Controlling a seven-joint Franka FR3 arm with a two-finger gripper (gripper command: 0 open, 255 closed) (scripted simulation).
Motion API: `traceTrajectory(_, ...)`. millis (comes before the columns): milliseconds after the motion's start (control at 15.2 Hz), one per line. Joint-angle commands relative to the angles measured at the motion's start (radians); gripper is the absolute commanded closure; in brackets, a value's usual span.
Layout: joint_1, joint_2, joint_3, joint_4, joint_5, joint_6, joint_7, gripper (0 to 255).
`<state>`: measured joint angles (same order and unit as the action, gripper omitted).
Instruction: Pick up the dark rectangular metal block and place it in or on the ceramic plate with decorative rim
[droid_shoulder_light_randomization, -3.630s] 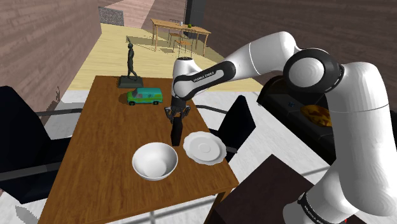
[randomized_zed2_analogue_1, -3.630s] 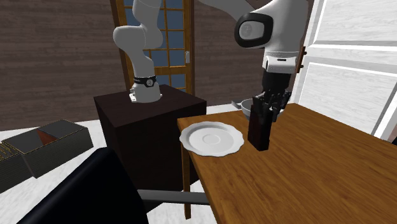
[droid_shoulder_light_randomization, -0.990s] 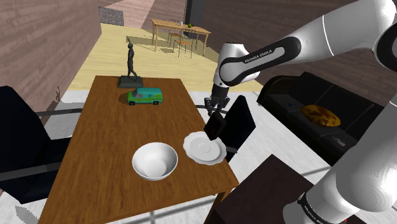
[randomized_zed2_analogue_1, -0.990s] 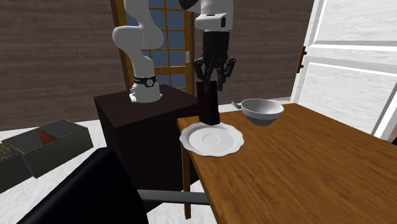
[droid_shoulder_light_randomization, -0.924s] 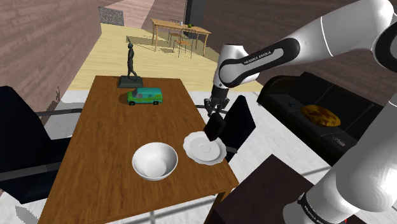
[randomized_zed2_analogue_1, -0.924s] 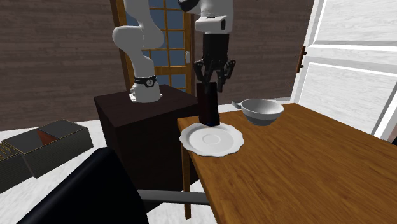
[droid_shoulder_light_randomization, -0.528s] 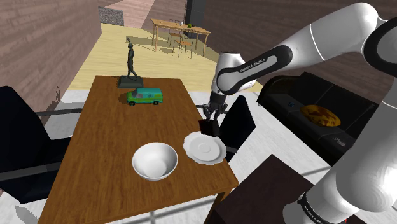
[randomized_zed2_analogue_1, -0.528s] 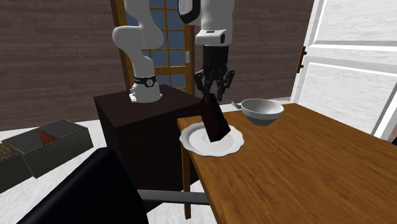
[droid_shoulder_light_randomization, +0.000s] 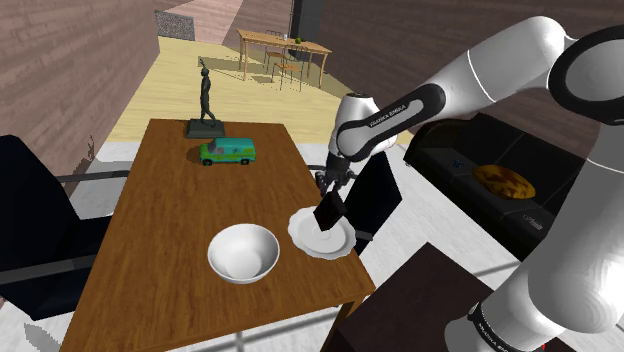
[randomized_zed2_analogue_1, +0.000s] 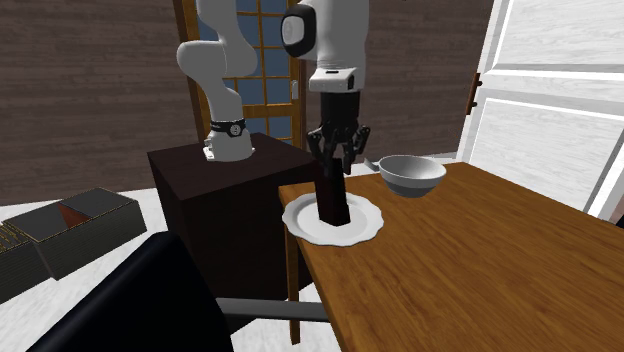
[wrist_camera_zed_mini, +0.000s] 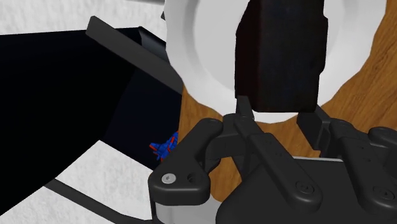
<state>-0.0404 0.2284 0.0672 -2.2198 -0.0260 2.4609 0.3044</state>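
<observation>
The dark rectangular block (droid_shoulder_light_randomization: 328, 211) leans on the white plate with a wavy rim (droid_shoulder_light_randomization: 303, 233), near the table edge at the shoulder view's right. My black gripper (droid_shoulder_light_randomization: 331, 186) is just above the block's top end and is open. In the second exterior view the block (randomized_zed2_analogue_1: 333, 200) rises from the plate (randomized_zed2_analogue_1: 365, 227) with the open gripper (randomized_zed2_analogue_1: 337, 160) just above its upper end. The wrist view looks down the block (wrist_camera_zed_mini: 280, 51) onto the plate (wrist_camera_zed_mini: 203, 57), and the gripper (wrist_camera_zed_mini: 278, 118) has its fingers (wrist_camera_zed_mini: 245, 118) apart, clear of the block.
A white bowl (droid_shoulder_light_randomization: 243, 252) sits on the wooden table (droid_shoulder_light_randomization: 170, 230) beside the plate. A green toy van (droid_shoulder_light_randomization: 228, 151) and a dark figurine (droid_shoulder_light_randomization: 205, 100) stand at the far end. Dark chairs (droid_shoulder_light_randomization: 375, 195) flank the table. The dark stand (randomized_zed2_analogue_1: 230, 190) is behind the plate.
The arm has lowered the block from above the plate down onto it. Half a second ago the block leaned; now it still leans. The gripper has let go of the block.
</observation>
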Motion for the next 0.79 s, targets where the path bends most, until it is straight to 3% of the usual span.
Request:
traceTrajectory(0,0.000,0.017,-0.001,-0.014,-0.002,0.011,0.001,255)
traceTrajectory(396,0.000,0.017,-0.001,-0.014,-0.002,0.011,0.001,255)
traceTrajectory(462,-0.001,0.016,-0.002,-0.018,-0.002,0.015,0.000,0)
traceTrajectory(726,-0.002,0.012,-0.002,-0.023,-0.002,0.016,-0.002,0)
